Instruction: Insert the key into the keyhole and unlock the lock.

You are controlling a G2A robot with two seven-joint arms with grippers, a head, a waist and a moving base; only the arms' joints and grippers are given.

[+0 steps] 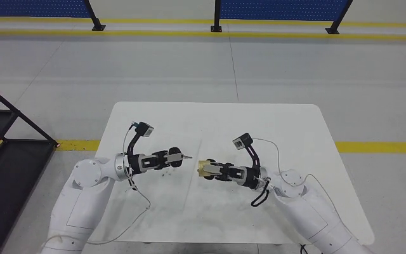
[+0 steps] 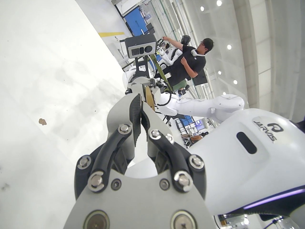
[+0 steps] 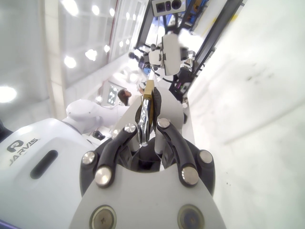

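Two robot arms face each other over a white table (image 1: 285, 127), one lock and one key between them. The right gripper (image 1: 212, 169) is clamped on the lock (image 1: 203, 168), a small brass-coloured block held above the tabletop. To the lock's left, the left gripper (image 1: 179, 156) is closed on the key (image 1: 185, 155), a thin silvery sliver pointing at the lock, near it and not touching.

From above, lock and key read only as small shapes. The right wrist view gives the detail: a flat, squared brass body (image 3: 149, 88) sticking out past the tips of the right gripper (image 3: 150, 101), and a polished chrome shackle (image 3: 144, 120) lying back between the two fingers. One ribbed black pad (image 3: 157, 101) presses the lock's side. Beyond the lock hangs the left gripper (image 3: 170, 55), seen end-on.

The left wrist view shows the left gripper (image 2: 140, 102) with its ribbed black pads (image 2: 135, 110) pressed close together, and the lock's brass edge (image 2: 149, 97) just beyond their tips. Away from the lock, one small brown speck (image 2: 42, 121) lies on the smooth, faintly smudged tabletop.
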